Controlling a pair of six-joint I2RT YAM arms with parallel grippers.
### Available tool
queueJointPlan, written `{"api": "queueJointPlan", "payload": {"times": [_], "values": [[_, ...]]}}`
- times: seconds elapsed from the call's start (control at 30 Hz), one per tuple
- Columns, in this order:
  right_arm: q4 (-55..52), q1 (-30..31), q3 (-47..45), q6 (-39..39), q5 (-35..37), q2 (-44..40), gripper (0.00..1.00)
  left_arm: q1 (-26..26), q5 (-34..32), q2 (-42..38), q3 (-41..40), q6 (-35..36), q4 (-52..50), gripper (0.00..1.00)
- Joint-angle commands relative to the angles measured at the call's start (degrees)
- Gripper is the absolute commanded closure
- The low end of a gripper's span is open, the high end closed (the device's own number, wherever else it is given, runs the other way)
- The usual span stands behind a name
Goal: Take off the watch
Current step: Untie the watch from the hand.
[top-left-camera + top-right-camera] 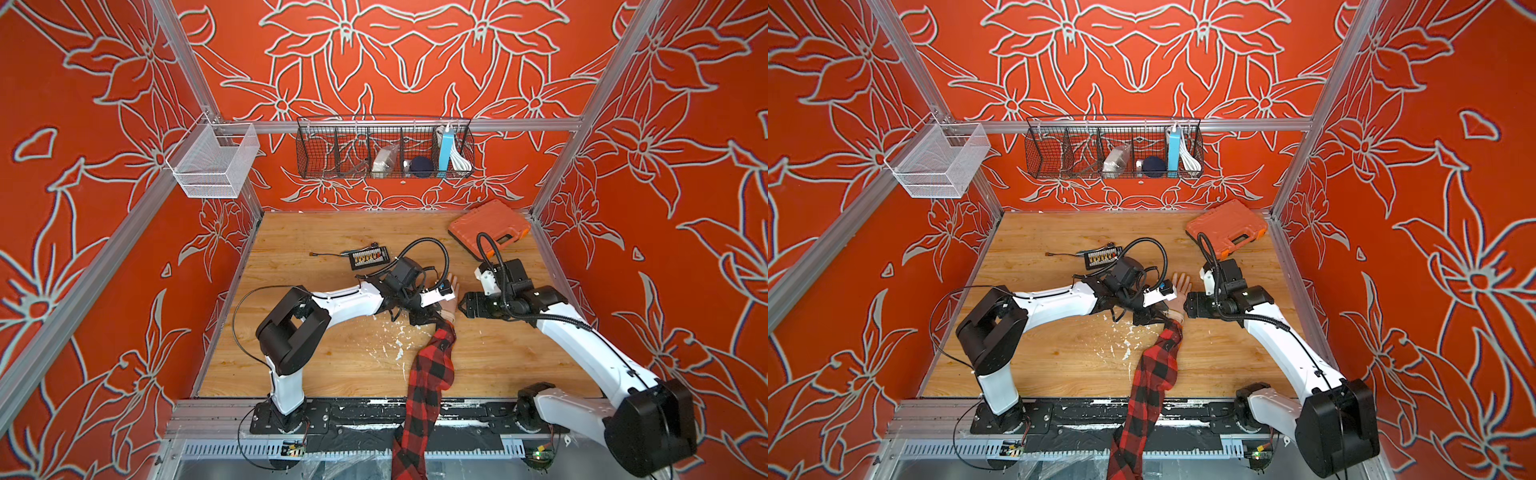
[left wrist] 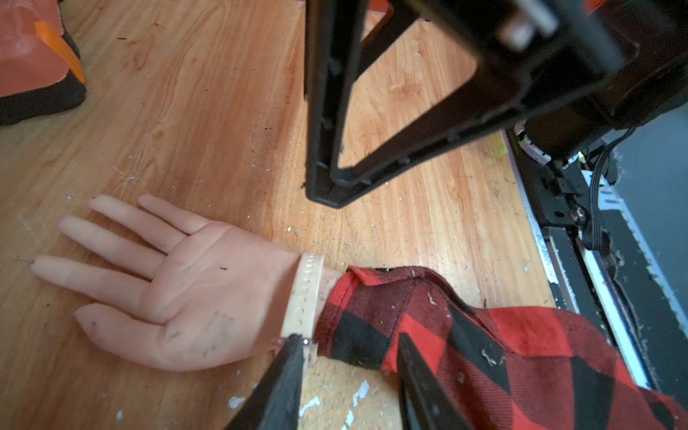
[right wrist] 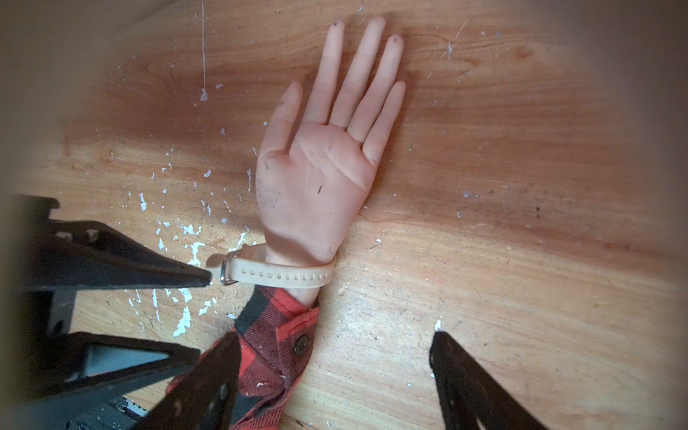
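Right wrist view shows the buckle (image 3: 225,271) of the watch (image 3: 283,275) clearly, left wrist view barely; left tool (image 3: 204,316), part-open, touches the watch with one fingertip (image 3: 193,277); right tool (image 3: 335,333) gapes empty near it.

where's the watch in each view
Top view: watch barely shows, near the centre, between palm and sleeve.
Top view: watch same spot, barely showing.
Left wrist: watch clear, between palm and sleeve.
Right wrist: watch clear, buckle sticking out.
Shared landmark: the red plaid sleeve's cuff.

Matt, rubbery-looking watch (image 3: 283,275), woven cloth sleeve (image 3: 275,346), scuffed wood-grain tabletop (image 3: 484,260)
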Motion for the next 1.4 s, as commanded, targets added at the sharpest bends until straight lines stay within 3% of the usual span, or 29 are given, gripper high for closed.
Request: {"api": "queueJointPlan", "payload": {"times": [0.0,0.1,0.47,0.87,1.37], "values": [[-0.5,-0.5,-1.2,-0.3,-1.3,-1.0,0.18,0.2,3.2,2.0,1.8,6.4,1.0,0.58],[-0.4,-0.7,-1.3,-0.3,-1.7,-1.3,0.18,0.2,4.9,3.5,3.0,8.0,0.5,0.58],[0.5,-1.0,-0.8,-0.7,-3.1,-0.9,0.18,0.6,-1.5,3.1,-0.9,9.9,7.2,0.58],[0.5,-1.1,-0.8,-0.8,-3.6,-0.9,0.18,1.1,1.4,-2.3,-5.1,7.9,13.9,0.58],[0.8,-1.2,-0.4,-1.1,-4.3,-0.9,0.18,1.4,-0.1,4.4,0.5,11.1,6.1,0.57]]}}
